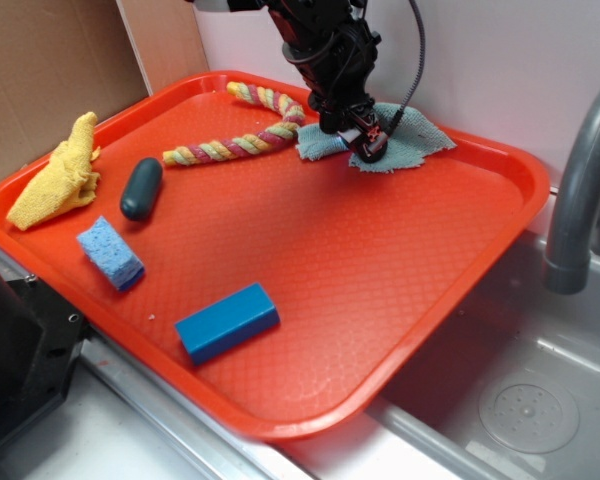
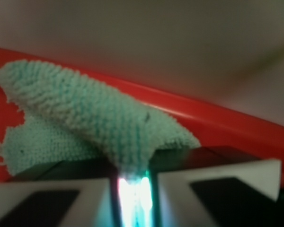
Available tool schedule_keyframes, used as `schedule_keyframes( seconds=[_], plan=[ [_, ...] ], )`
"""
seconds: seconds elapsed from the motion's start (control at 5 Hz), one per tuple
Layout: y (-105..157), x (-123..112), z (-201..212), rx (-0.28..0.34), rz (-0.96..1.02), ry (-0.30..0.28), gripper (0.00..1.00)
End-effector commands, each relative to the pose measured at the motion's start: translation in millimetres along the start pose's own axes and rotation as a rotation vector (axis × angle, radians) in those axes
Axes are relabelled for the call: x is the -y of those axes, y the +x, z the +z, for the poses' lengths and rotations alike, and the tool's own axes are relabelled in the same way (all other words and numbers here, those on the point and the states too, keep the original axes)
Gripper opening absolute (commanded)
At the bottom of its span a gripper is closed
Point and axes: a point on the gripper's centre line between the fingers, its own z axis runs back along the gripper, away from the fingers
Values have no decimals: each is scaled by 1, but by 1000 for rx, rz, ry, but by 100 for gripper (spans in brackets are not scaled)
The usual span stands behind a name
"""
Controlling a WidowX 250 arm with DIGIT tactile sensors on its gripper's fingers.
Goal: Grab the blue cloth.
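The blue cloth (image 1: 405,140) is a pale grey-blue fuzzy rag lying rumpled at the far edge of the red tray (image 1: 380,300). My gripper (image 1: 368,143) is down on its middle, shut on a pinched fold of it. In the wrist view the blue cloth (image 2: 94,118) rises into a ridge that narrows into the slim gap between my two fingers, and my gripper (image 2: 134,189) holds that ridge tight. The part of the cloth under the arm is hidden in the exterior view.
On the tray lie a braided rope toy (image 1: 242,140), a yellow cloth (image 1: 58,175), a dark green oval object (image 1: 141,188), a light-blue sponge (image 1: 110,252) and a bright-blue block (image 1: 226,322). A sink (image 1: 520,400) with a grey faucet (image 1: 580,190) sits right.
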Motion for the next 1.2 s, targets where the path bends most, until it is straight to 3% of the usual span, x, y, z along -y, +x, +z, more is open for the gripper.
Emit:
schedule_keyframes(
  seconds=[0.0, 0.2, 0.4, 0.6, 0.8, 1.0],
  plan=[
    [13, 16, 57, 59, 27, -1, 0],
    [7, 20, 103, -48, 101, -20, 0],
    [-4, 19, 147, -196, 259, -33, 0],
    [-18, 22, 198, -352, 496, -1, 0],
    [-27, 24, 216, -433, 594, 2, 0],
    [-38, 21, 229, -442, 616, 77, 0]
  ],
)
